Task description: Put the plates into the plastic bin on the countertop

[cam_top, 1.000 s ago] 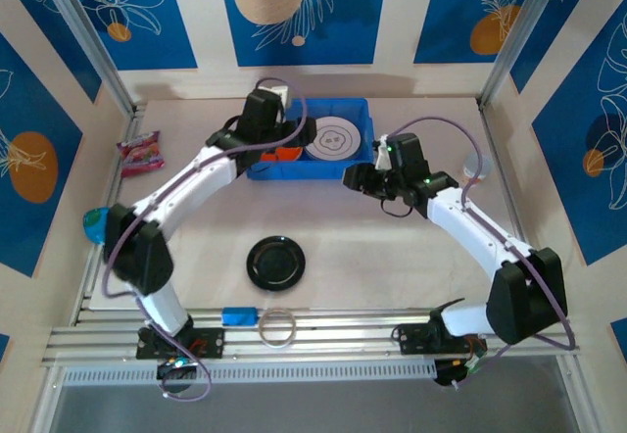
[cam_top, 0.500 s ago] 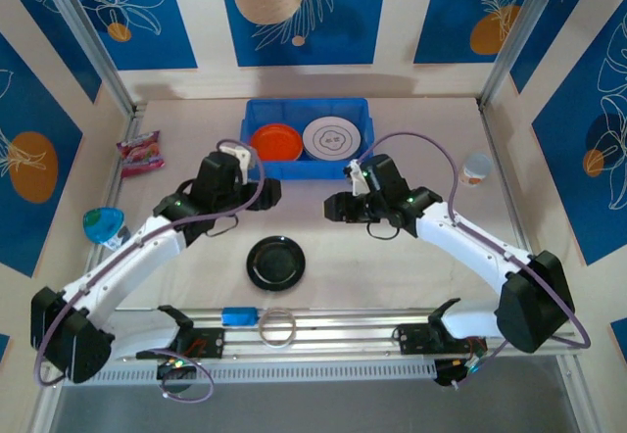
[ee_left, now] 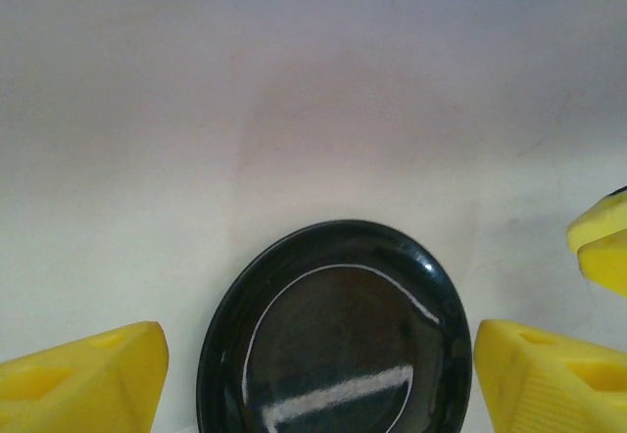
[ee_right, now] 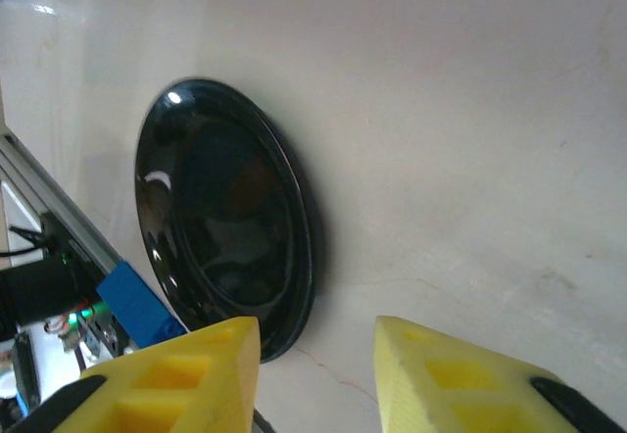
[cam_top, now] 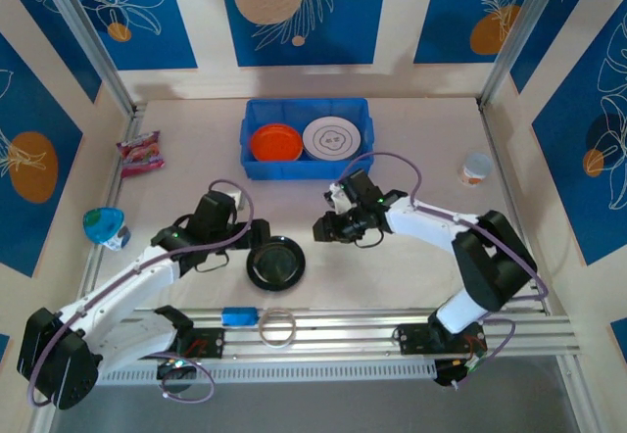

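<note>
A black plate [cam_top: 275, 263] lies flat on the beige countertop [cam_top: 411, 276], near the front rail. My left gripper [cam_top: 258, 236] hovers at the plate's left rim, open, and the left wrist view has the plate [ee_left: 338, 335] between its yellow fingers [ee_left: 83, 379]. My right gripper [cam_top: 322, 227] is open just right of the plate, with bare table between its fingers [ee_right: 186, 374]; the plate [ee_right: 225, 217] lies to the left of them. The blue plastic bin [cam_top: 304, 169] at the back holds an orange plate [cam_top: 275, 142] and a white patterned plate [cam_top: 332, 138].
A pink snack bag [cam_top: 140, 152] and a teal object [cam_top: 103, 225] lie by the left wall. A small cup [cam_top: 477, 168] stands at the right. A small blue object [cam_top: 239, 315] and a clear ring [cam_top: 277, 327] rest on the metal rail [cam_top: 392, 317].
The left arm has drawn back from the bin and come down to the black plate's left side. The right gripper has moved left and nearer, to the plate's right side. The orange plate shows in the bin.
</note>
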Tool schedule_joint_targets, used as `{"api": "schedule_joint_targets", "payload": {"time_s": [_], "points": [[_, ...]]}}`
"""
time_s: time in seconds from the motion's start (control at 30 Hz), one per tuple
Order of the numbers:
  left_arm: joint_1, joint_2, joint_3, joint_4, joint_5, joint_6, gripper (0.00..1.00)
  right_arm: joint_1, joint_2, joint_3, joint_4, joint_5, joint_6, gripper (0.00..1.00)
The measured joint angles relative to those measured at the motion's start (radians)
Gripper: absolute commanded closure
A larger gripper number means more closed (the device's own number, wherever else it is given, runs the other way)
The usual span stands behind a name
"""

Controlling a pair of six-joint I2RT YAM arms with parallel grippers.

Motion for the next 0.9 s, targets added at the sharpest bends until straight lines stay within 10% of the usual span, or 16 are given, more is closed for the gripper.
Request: {"api": "schedule_joint_targets", "payload": {"time_s": [0.9], "points": [[0.014, -0.08, -0.259, 0.152, 0.084, -0.151, 0.2, 0.074, 0.257, 0.1, 0.029, -0.161, -0.018, 0.67]]}}
